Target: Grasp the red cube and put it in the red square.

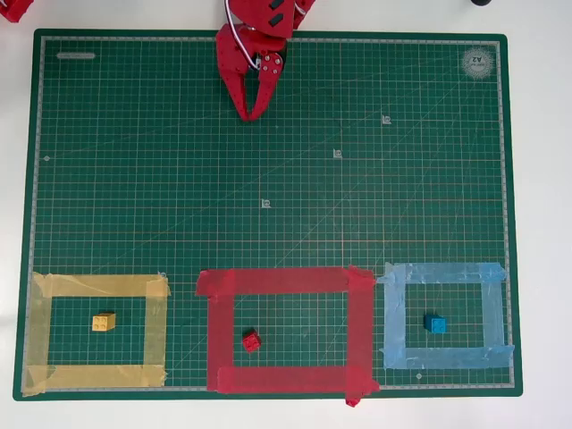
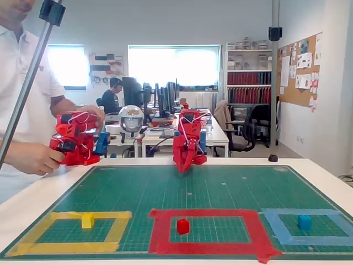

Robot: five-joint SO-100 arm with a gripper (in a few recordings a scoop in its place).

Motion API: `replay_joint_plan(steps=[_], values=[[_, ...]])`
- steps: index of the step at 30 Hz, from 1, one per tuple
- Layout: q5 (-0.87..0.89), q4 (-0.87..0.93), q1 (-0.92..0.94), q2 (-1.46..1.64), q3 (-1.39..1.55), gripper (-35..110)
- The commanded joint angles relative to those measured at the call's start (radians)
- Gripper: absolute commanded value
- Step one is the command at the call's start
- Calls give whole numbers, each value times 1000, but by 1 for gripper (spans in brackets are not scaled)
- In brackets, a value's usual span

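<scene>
Yellow block (image 1: 104,322) inside yellow frame (image 1: 40,329); blue likewise.

SO-100 arm (image 1: 259,36): mostly red plastic. Gripper (image 1: 251,114): two tapering red fingers meeting in a point. White cable loops just beside the wrist; dark recesses and small screws near it.

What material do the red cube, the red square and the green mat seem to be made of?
The red cube looks like glossy hard plastic; studs seem to show on top. The red square appears to be matte adhesive tape: overlapping strips with rough, torn corners. The green mat looks like a rubbery or vinyl cutting mat, matte, with a printed grid; the exact material cannot be told.
</scene>
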Motion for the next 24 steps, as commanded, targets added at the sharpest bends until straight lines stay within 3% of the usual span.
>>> replay_joint_plan(steps=[1, 9, 24], values=[[-26, 183, 2, 114, 12, -1], [-44, 350, -8, 199, 14, -1], [-44, 362, -61, 192, 14, -1]])
